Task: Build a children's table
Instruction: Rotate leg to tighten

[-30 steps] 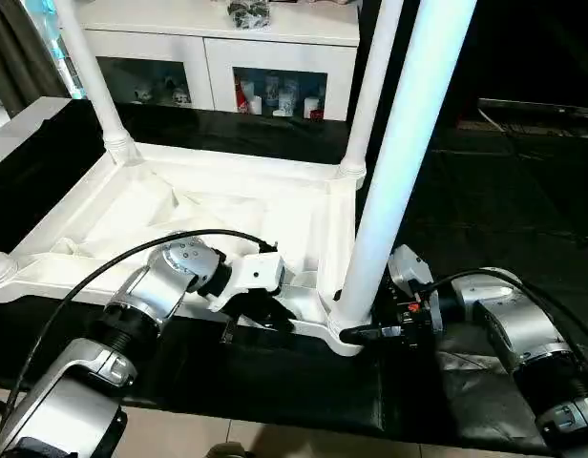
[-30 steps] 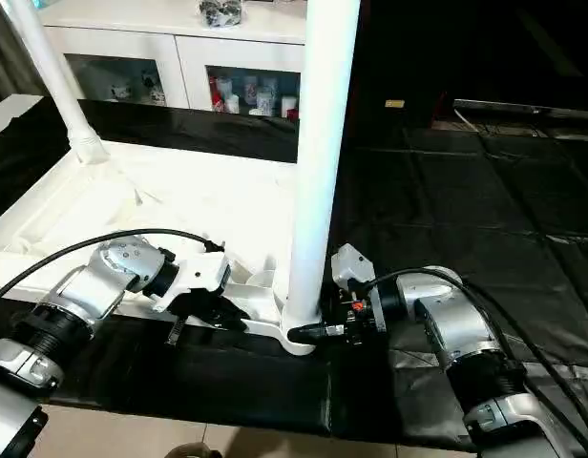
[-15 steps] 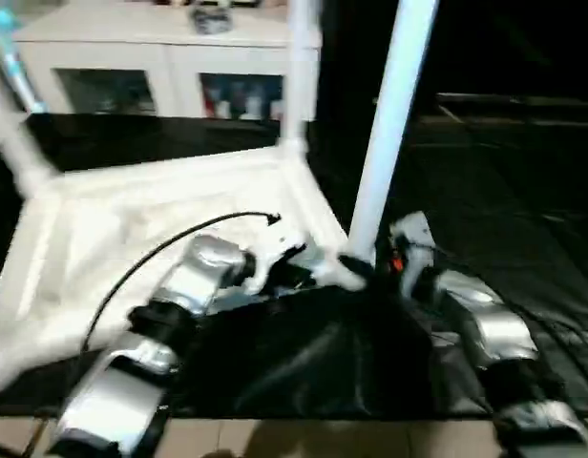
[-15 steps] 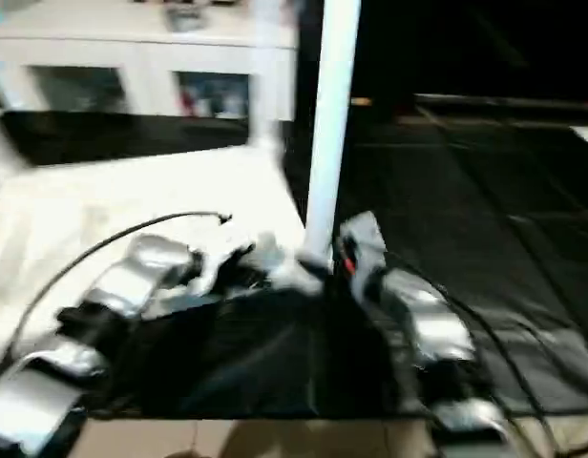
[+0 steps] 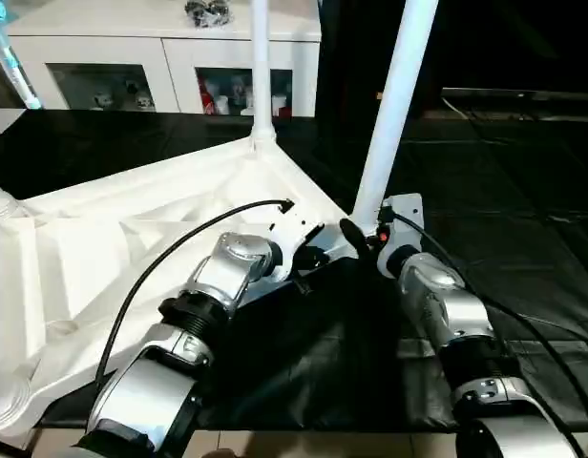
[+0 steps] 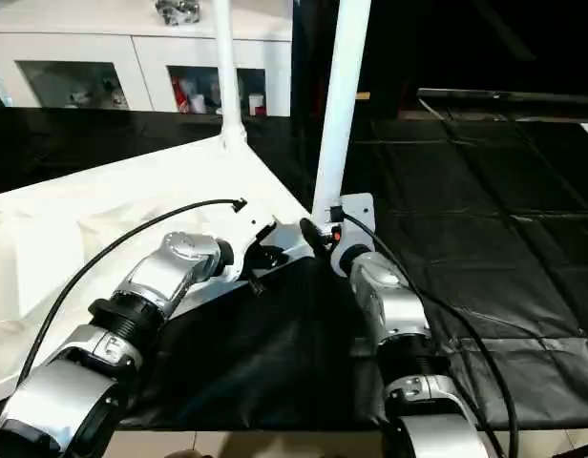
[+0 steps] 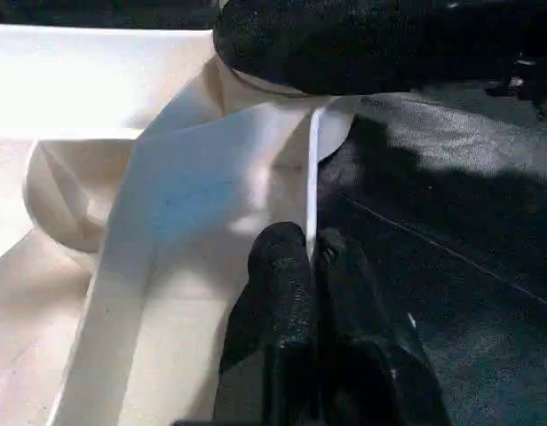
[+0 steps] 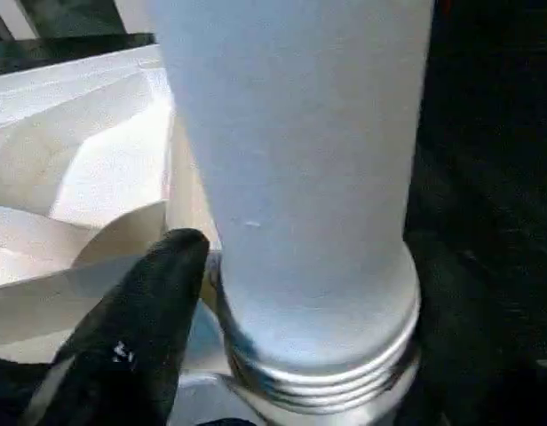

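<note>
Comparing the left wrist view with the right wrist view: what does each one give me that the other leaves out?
Left wrist view: the left gripper is shut on the thin edge of the tabletop, next to a corner socket.
Right wrist view: the leg close up, its threaded end seated in the socket.
Shared: the tabletop's white ribbed underside and the black mat.

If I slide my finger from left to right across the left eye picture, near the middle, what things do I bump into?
White tabletop → left gripper → table leg → right gripper → black mat.
</note>
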Robot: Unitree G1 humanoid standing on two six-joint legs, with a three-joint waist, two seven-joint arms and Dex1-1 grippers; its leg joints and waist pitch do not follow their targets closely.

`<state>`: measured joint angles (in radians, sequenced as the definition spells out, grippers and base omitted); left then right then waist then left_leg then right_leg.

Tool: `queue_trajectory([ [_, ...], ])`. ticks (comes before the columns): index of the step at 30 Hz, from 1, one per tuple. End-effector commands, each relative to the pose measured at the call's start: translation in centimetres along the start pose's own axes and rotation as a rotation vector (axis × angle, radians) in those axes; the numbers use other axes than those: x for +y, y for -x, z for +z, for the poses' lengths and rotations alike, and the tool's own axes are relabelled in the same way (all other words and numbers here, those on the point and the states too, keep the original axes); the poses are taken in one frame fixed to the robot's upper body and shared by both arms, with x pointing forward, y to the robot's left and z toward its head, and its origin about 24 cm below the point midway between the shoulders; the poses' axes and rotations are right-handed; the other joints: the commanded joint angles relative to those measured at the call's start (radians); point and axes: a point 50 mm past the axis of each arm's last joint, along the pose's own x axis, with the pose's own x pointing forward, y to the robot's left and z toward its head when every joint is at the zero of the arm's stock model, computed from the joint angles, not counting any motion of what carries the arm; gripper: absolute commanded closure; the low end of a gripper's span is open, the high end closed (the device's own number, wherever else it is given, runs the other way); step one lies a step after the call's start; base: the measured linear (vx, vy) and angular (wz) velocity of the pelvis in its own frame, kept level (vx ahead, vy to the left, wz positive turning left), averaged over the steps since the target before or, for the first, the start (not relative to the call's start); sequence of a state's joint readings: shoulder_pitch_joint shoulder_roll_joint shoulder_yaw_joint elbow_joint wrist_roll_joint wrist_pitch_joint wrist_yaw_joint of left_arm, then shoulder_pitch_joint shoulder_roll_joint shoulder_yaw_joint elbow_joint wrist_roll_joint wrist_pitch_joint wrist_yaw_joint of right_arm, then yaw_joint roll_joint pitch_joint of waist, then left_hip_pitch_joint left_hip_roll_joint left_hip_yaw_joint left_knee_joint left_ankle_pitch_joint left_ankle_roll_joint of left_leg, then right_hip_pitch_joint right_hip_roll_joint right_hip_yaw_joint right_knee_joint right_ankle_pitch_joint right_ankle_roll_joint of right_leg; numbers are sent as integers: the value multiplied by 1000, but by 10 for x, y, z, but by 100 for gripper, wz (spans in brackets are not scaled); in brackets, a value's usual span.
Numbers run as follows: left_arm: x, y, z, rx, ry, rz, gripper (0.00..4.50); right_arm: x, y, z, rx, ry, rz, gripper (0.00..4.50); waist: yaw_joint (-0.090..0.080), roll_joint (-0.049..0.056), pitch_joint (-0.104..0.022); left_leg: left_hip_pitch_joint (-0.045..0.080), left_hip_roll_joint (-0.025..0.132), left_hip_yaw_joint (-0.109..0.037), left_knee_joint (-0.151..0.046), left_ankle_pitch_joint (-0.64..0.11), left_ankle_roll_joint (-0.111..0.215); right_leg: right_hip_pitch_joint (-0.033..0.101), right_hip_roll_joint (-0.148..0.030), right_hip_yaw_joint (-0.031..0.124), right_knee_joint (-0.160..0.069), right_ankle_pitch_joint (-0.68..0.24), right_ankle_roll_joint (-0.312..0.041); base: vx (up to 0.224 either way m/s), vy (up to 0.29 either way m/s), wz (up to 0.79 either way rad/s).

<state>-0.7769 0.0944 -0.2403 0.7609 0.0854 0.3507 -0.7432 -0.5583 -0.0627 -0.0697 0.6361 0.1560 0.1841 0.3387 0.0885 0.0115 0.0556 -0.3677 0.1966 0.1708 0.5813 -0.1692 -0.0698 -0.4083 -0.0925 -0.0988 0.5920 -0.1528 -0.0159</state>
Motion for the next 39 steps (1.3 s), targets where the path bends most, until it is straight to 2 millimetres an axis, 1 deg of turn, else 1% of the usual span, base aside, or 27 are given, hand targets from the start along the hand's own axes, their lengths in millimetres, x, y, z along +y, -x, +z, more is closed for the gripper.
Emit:
queue_trajectory([
  [1, 2, 5, 19, -88, -86, -10, 450, 5, 3, -8, 20, -9, 73, 56, 7, -3, -73, 7, 24, -5, -65, -235, 44, 62, -60, 46, -77, -270, -193, 0, 0, 0],
  [2, 4, 7, 16, -81, -95, -26, 450, 0, 9, -6, 6, -6, 107, 56, 7, -4, -74, 7, 25, -5, -66, -237, 43, 63, -59, 46, -76, -274, -188, 0, 0, 0],
  [3, 6, 10, 13, -76, -106, -43, 450, -5, 15, -4, 1, 5, 144, 41, 10, -4, -73, 8, 26, -5, -66, -241, 51, 63, -59, 47, -79, -276, -179, 0, 0, 0],
  [4, 6, 11, 11, -72, -107, -58, 450, -8, 20, -2, -8, 26, 167, 41, 10, -6, -72, 7, 27, -5, -66, -238, 53, 63, -58, 48, -77, -270, -179, 0, 0, 0],
  [6, 7, 15, 7, -62, -121, -93, 450, -17, 31, -1, -15, 53, 212, 18, 12, -9, -73, 3, 27, -5, -65, -221, 58, 66, -59, 48, -74, -247, -182, 0, 0, 0],
  [8, 6, 16, 6, -60, -135, -118, 450, -21, 35, 0, -16, 69, 230, 14, 12, -9, -73, 2, 25, -5, -64, -215, 63, 66, -60, 47, -74, -249, -187, 0, 0, 0],
  [11, 3, 24, -3, -29, -198, -235, 450, -37, 55, 7, -7, 165, 323, 3, 18, -7, -71, 6, 29, -4, -65, -233, 65, 62, -62, 48, -79, -299, -180, 0, 0, 0],
  [12, 3, 26, -5, -18, -216, -263, 450, -41, 60, 9, 0, 192, 350, 3, 20, -7, -72, 7, 29, -4, -64, -235, 65, 63, -62, 48, -80, -300, -181, 0, 0, 0],
  [13, 1, 28, -8, -7, -238, -300, 450, -44, 65, 12, 6, 228, 386, 3, 24, -7, -70, 8, 30, -3, -64, -241, 65, 60, -61, 48, -80, -304, -183, 0, 0, 0],
  [14, 1, 28, -8, -6, -238, -302, 450, -44, 65, 12, 6, 229, 388, 3, 25, -8, -70, 8, 30, -2, -64, -241, 65, 60, -61, 49, -80, -304, -181, 0, 0, 0],
  [15, 0, 32, -13, 17, -267, -365, 450, -49, 72, 17, 28, 273, 454, 3, 29, -5, -69, 12, 31, -2, -65, -252, 62, 57, -61, 48, -81, -312, -183, 0, 0, 0],
  [16, 0, 34, -15, 26, -282, -390, 450, -50, 74, 20, 38, 290, 486, 3, 32, -4, -69, 11, 32, -2, -65, -259, 62, 58, -60, 48, -81, -321, -181, 0, 0, 0],
  [18, 0, 38, -17, 37, -311, -450, 450, -49, 79, 24, 64, 319, 572, 3, 38, -6, -69, 14, 33, -1, -64, -267, 63, 56, -59, 47, -82, -330, -182, 0, 0, 0],
  [20, 1, 41, -18, 53, -337, -477, 450, -47, 82, 26, 83, 336, 629, 3, 42, -5, -69, 11, 35, -2, -65, -262, 62, 57, -60, 47, -79, -323, -186, 0, 0, 0],
  [23, 1, 46, -19, 84, -396, -558, 450, -37, 86, 24, 141, 396, 775, 3, 55, -4, -70, 15, 39, -2, -65, -278, 58, 53, -62, 48, -78, -329, -191, 0, 0, 0],
  [24, 1, 46, -19, 85, -398, -561, 450, -37, 86, 24, 142, 398, 778, 3, 55, -4, -70, 14, 40, -3, -66, -278, 55, 54, -62, 48, -77, -326, -192, 0, 0, 0],
  [25, 0, 49, -21, 105, -422, -597, 450, -32, 85, 22, 166, 430, 833, 3, 58, -4, -71, 14, 40, -3, -65, -279, 52, 54, -64, 49, -76, -322, -194, 0, 0, 0],
  [27, 0, 52, -23, 138, -453, -634, 450, -26, 85, 19, 204, 449, 908, 3, 57, -9, -69, 12, 40, -3, -68, -284, 51, 55, -64, 49, -77, -337, -189, 0, 0, 0],
  [28, 0, 52, -23, 142, -458, -641, 450, -25, 85, 18, 215, 448, 931, 3, 58, -6, -69, 14, 40, -4, -67, -285, 49, 53, -65, 49, -76, -342, -190, 0, 0, 0],
  [29, 0, 52, -22, 137, -458, -643, 450, -23, 85, 17, 223, 455, 950, 3, 59, -5, -69, 14, 41, -4, -67, -285, 47, 52, -65, 49, -76, -344, -190, 0, 0, 0],
  [30, 0, 52, -22, 132, -458, -644, 450, -22, 85, 16, 228, 463, 963, 3, 60, -10, -69, 15, 41, -3, -67, -286, 45, 52, -66, 50, -77, -349, -192, 0, 0, 0],
  [31, -1, 52, -21, 125, -459, -650, 450, -22, 84, 15, 237, 468, 975, 3, 61, -7, -68, 17, 42, -3, -67, -293, 41, 50, -67, 50, -77, -361, -191, 0, 0, 0],
  [32, -2, 52, -20, 120, -460, -662, 450, -21, 83, 13, 247, 469, 989, 3, 60, -11, -69, 13, 41, -4, -68, -291, 39, 53, -67, 50, -76, -366, -189, 0, 0, 0],
  [35, -5, 52, -21, 119, -466, -685, 450, -19, 80, 10, 258, 457, 1003, 3, 61, -9, -69, 16, 42, -4, -67, -287, 38, 51, -68, 51, -76, -365, -190, 0, 0, 0],
  [36, -5, 53, -21, 119, -466, -690, 450, -19, 80, 10, 260, 455, 1003, 20, 62, -10, -69, 15, 42, -4, -67, -284, 39, 52, -67, 51, -76, -361, -190, 0, 0, 0],
  [38, -7, 53, -22, 118, -469, -707, 450, -19, 79, 9, 263, 449, 1011, 20, 64, -11, -70, 13, 41, -4, -67, -273, 40, 55, -68, 51, -74, -353, -190, 0, 0, 0],
  [39, -8, 53, -23, 121, -472, -723, 450, -19, 78, 8, 266, 441, 1017, 20, 64, -9, -71, 12, 42, -5, -67, -267, 42, 54, -68, 51, -71, -340, -194, 0, 0, 0],
])
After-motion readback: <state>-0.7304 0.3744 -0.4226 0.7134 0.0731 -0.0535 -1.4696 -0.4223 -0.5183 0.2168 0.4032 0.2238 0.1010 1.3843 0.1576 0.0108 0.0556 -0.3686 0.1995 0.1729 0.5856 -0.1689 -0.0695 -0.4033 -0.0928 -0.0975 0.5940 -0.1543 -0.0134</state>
